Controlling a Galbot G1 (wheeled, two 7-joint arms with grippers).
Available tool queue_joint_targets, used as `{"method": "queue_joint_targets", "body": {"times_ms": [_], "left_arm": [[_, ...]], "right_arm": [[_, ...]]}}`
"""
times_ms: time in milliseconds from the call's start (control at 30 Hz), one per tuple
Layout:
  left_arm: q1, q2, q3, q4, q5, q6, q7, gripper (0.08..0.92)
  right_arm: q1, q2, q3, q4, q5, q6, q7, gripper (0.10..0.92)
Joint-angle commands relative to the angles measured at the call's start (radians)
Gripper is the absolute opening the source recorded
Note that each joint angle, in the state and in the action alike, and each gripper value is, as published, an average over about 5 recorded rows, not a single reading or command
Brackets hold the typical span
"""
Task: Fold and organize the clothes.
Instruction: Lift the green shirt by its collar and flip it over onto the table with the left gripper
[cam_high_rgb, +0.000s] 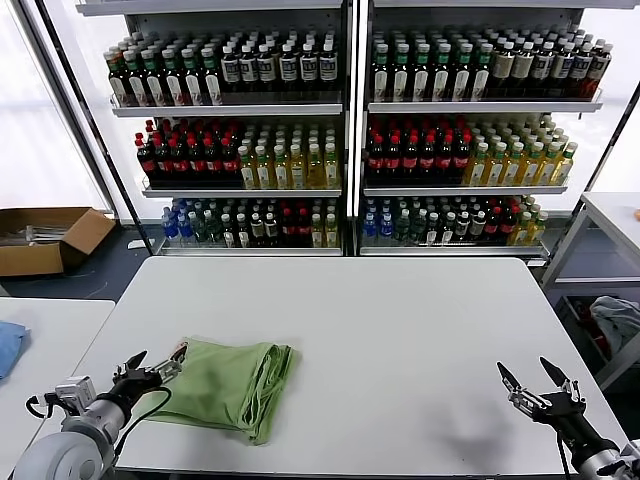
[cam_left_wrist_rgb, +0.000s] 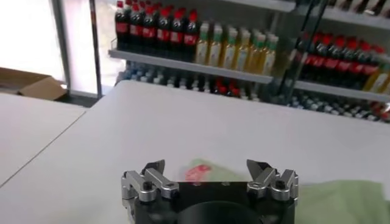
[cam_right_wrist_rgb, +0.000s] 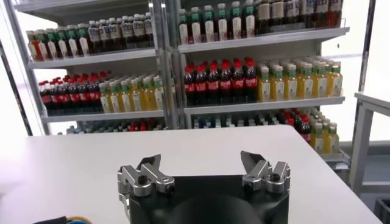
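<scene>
A folded light green shirt (cam_high_rgb: 229, 383) lies on the white table (cam_high_rgb: 400, 330), toward its near left corner. Its layers bunch along the right edge, so whether it is one garment or two is hard to make out. The left gripper (cam_high_rgb: 157, 366) sits just off the shirt's left edge, fingers spread, holding nothing. A red patch (cam_left_wrist_rgb: 196, 172) peeks from the cloth, blurred. The right gripper (cam_high_rgb: 535, 383) hangs well to the shirt's right, fingers apart.

Head cam looks down over the table (cam_high_rgb: 400, 330); both wrist cams sit low, facing the bottle shelves (cam_high_rgb: 350, 130) all share.
</scene>
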Motion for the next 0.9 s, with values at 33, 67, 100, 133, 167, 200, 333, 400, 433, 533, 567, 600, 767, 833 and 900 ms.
{"method": "queue_joint_targets", "body": {"times_ms": [33, 67, 100, 133, 167, 200, 333, 400, 433, 533, 567, 600, 767, 833, 900], "left_arm": [[-0.035, -0.031, 0.03, 0.128, 0.056, -0.001, 0.034, 0.823], [-0.038, -0.039, 0.038, 0.129, 0.059, -0.001, 0.034, 0.823], [-0.042, -0.046, 0.046, 0.132, 0.066, -0.002, 0.033, 0.823], [-0.045, -0.052, 0.053, 0.134, 0.072, -0.002, 0.033, 0.823], [-0.047, -0.057, 0.059, 0.137, 0.079, -0.003, 0.033, 0.823], [-0.049, -0.062, 0.065, 0.139, 0.085, -0.005, 0.032, 0.823], [-0.048, -0.079, 0.081, 0.14, 0.102, -0.008, 0.033, 0.823], [-0.047, -0.086, 0.086, 0.14, 0.106, -0.009, 0.034, 0.823], [-0.046, -0.089, 0.088, 0.141, 0.108, -0.011, 0.034, 0.823], [-0.04, -0.095, 0.093, 0.137, 0.11, -0.016, 0.034, 0.823], [-0.037, -0.097, 0.094, 0.133, 0.109, -0.017, 0.034, 0.817], [-0.034, -0.1, 0.096, 0.13, 0.109, -0.018, 0.034, 0.802], [-0.024, -0.121, 0.105, 0.118, 0.116, -0.028, 0.026, 0.68], [-0.022, -0.13, 0.106, 0.119, 0.12, -0.036, 0.016, 0.619], [-0.02, -0.136, 0.105, 0.12, 0.122, -0.046, 0.006, 0.559]], "right_arm": [[0.003, 0.0, -0.002, -0.002, 0.0, -0.002, 0.001, 0.823], [0.004, -0.001, -0.002, -0.002, 0.0, -0.003, 0.001, 0.823], [0.005, -0.002, -0.002, -0.002, 0.0, -0.003, 0.001, 0.823], [0.005, -0.003, -0.002, -0.003, 0.0, -0.003, 0.001, 0.823], [0.006, -0.004, -0.001, -0.003, 0.001, -0.003, 0.001, 0.823], [0.006, -0.005, 0.001, -0.005, 0.001, -0.003, 0.001, 0.823], [0.005, -0.01, 0.008, -0.012, 0.005, -0.002, 0.001, 0.823], [0.004, -0.011, 0.011, -0.013, 0.006, -0.002, 0.0, 0.823], [0.004, -0.011, 0.011, -0.014, 0.007, -0.002, 0.0, 0.823], [0.004, -0.01, 0.012, -0.014, 0.008, -0.002, 0.0, 0.823], [0.005, -0.01, 0.012, -0.014, 0.008, -0.002, 0.0, 0.823], [0.005, -0.01, 0.012, -0.014, 0.007, -0.002, 0.0, 0.823], [0.009, -0.009, 0.01, -0.014, 0.007, -0.002, 0.0, 0.823], [0.009, -0.01, 0.01, -0.014, 0.007, -0.002, 0.001, 0.823], [0.008, -0.011, 0.012, -0.013, 0.007, -0.002, 0.0, 0.823]]}}
